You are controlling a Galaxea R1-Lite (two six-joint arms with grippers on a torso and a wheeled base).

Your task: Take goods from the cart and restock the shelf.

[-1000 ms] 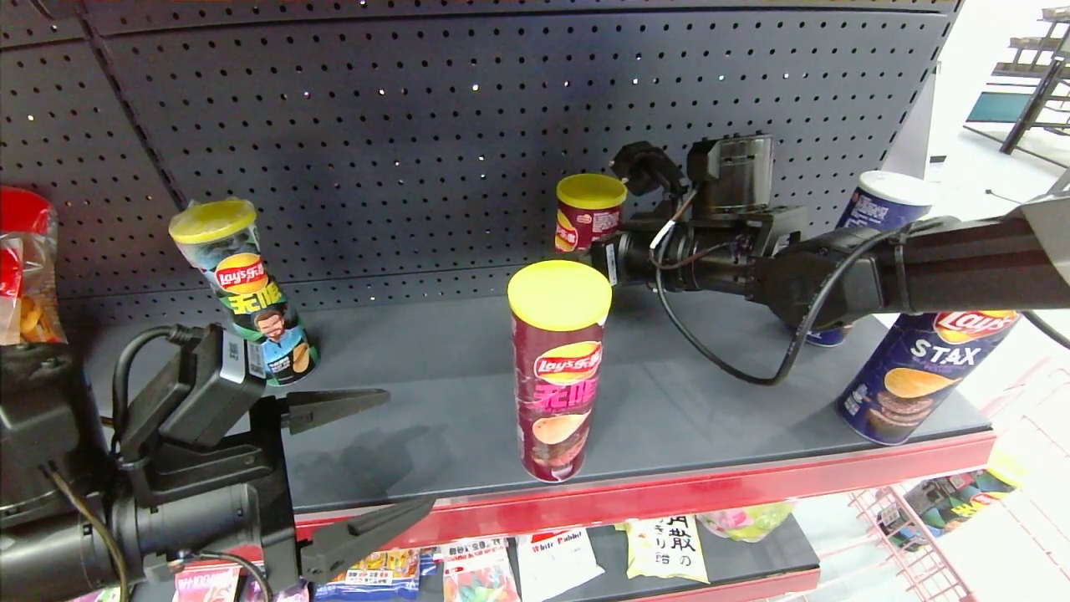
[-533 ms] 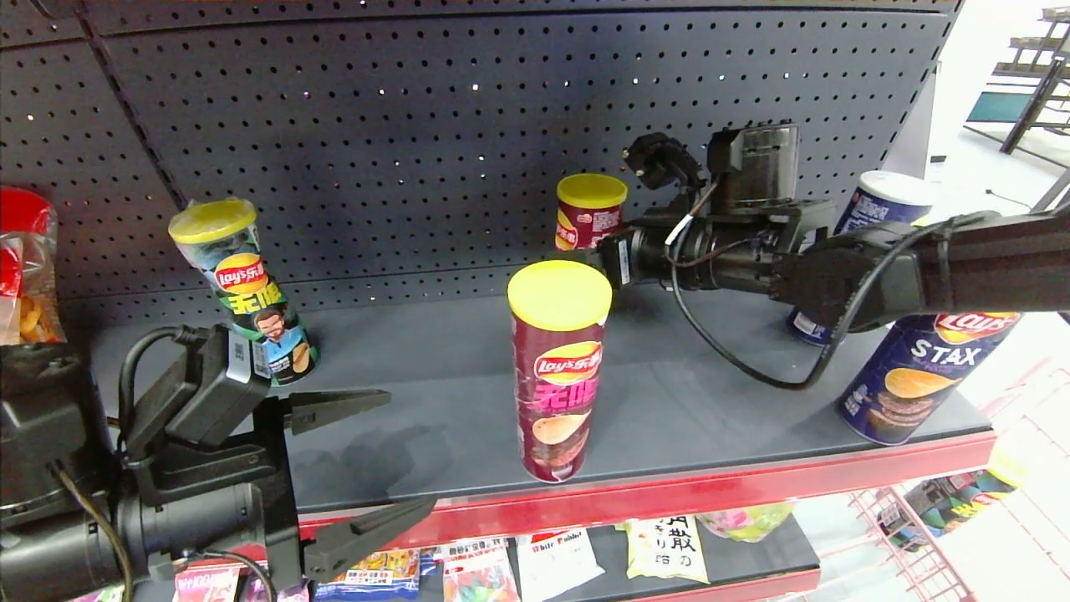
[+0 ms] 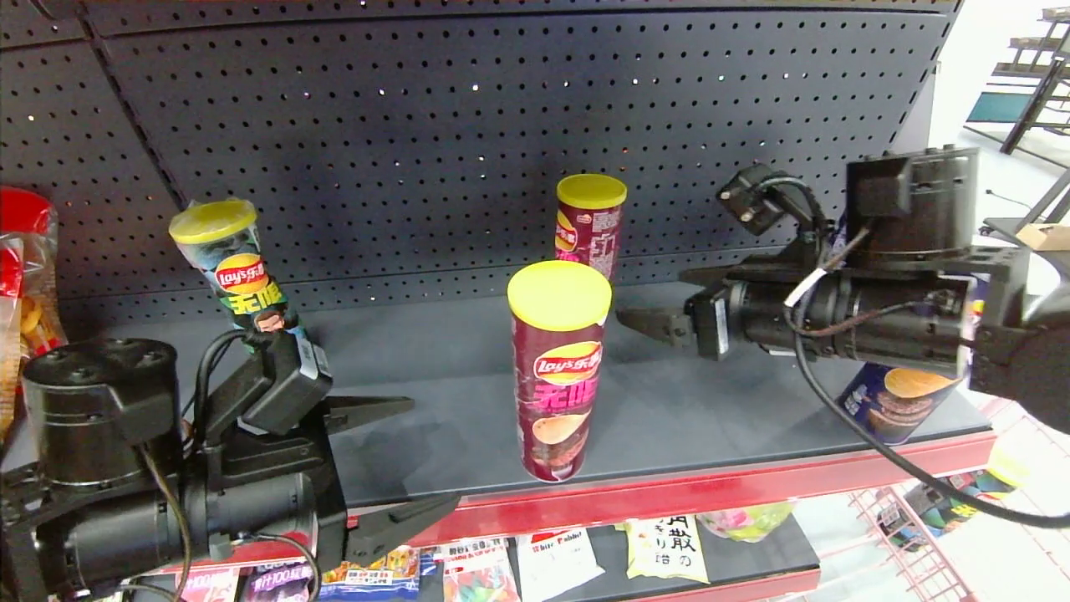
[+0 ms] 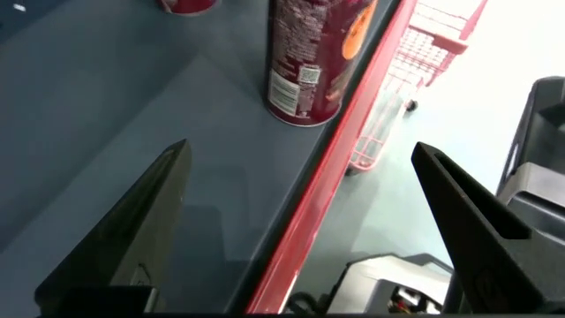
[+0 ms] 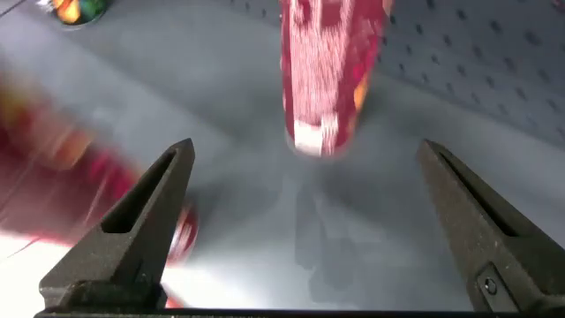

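A maroon chip can [image 3: 589, 221] with a yellow lid stands upright at the back of the grey shelf [image 3: 435, 368]. My right gripper [image 3: 652, 294] hangs open to its right, apart from it; in the right wrist view it [image 5: 306, 146] points at the can [image 5: 331, 71]. A second maroon can [image 3: 558, 368] stands near the front edge. My left gripper [image 3: 435, 451] is open and empty at the shelf's front left; in the left wrist view it [image 4: 300, 148] has that front can [image 4: 309, 62] ahead of it. A green-blue can [image 3: 242, 267] stands at the back left.
A blue can [image 3: 899, 401] stands at the shelf's right end, partly hidden by my right arm. The dark pegboard [image 3: 468, 142] closes off the back. Snack bags [image 3: 556, 560] lie on the shelf below, and a red wire cart [image 3: 919, 535] sits at the lower right. The shelf has a red front lip [image 4: 327, 194].
My right gripper has let go of the rear maroon can and drawn back to the right, leaving it upright. The left arm has shifted slightly right.
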